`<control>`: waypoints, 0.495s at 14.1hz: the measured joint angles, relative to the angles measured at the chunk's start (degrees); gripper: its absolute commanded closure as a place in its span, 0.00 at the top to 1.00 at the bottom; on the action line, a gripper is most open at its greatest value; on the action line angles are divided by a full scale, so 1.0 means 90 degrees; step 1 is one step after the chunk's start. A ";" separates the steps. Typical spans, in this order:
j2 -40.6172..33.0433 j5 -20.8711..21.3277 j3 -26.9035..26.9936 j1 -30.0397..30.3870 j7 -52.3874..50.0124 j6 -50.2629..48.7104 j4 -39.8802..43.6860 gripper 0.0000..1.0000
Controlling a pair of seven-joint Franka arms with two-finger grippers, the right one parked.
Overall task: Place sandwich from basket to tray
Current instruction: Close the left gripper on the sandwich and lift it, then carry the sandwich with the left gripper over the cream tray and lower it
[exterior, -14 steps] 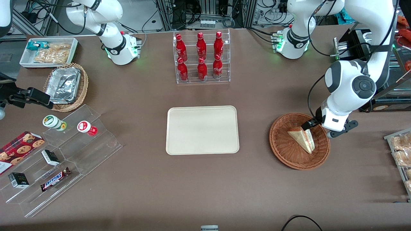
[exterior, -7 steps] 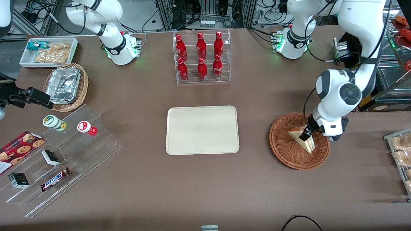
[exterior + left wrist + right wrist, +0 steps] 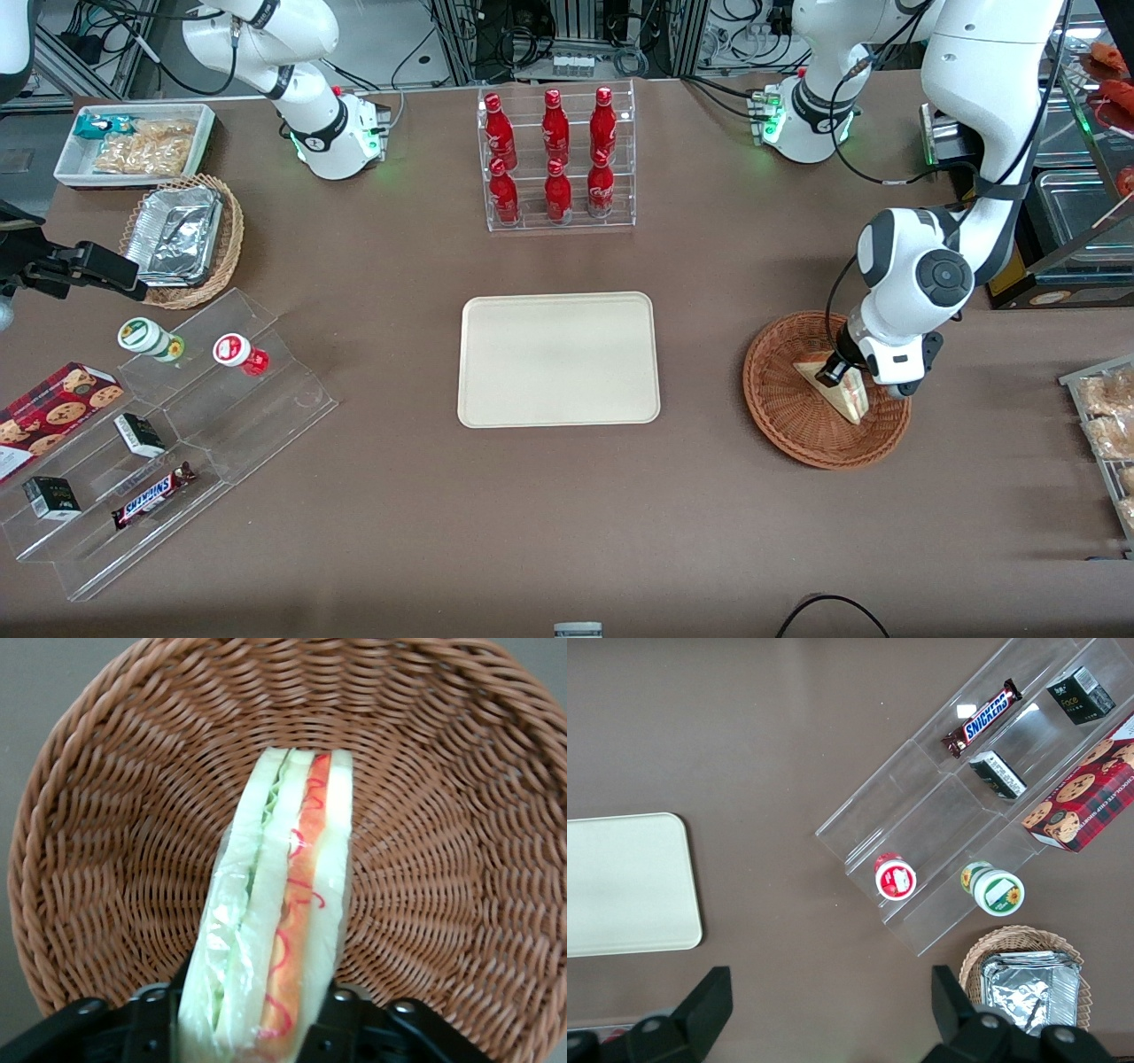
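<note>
The sandwich (image 3: 849, 403), a plastic-wrapped white-bread wedge with red and green filling, lies in the round reddish-brown basket (image 3: 780, 434) toward the working arm's end of the table. My gripper (image 3: 836, 372) is down inside the basket over the wedge's end farther from the front camera. In the left wrist view the sandwich (image 3: 283, 904) runs up between my gripper's (image 3: 248, 1020) open black fingers (image 3: 342, 1015), one on each bread face, with the basket's weave (image 3: 443, 815) all round. The cream tray (image 3: 558, 359) lies bare at the table's middle, also seen as the tray (image 3: 620, 886) in the right wrist view.
A clear rack of red bottles (image 3: 556, 159) stands farther from the camera than the tray. Bagged pastries (image 3: 1107, 416) lie at the working arm's table end. Toward the parked arm's end are a stepped acrylic stand with snacks (image 3: 159, 425), a foil-tray basket (image 3: 182, 239) and a white bin (image 3: 133, 142).
My gripper has come almost straight down, so that its fingers now straddle the sandwich. The sandwich and basket have stayed where they were.
</note>
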 measured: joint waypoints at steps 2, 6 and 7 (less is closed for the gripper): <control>-0.0098 0.0000 0.0012 0.0001 0.0468 -0.0437 0.0174 0.09; -0.0309 0.0000 -0.0046 -0.0075 0.1403 -0.2549 0.1435 0.09; -0.0298 0.0009 -0.0069 -0.0216 0.1551 -0.2920 0.1744 0.10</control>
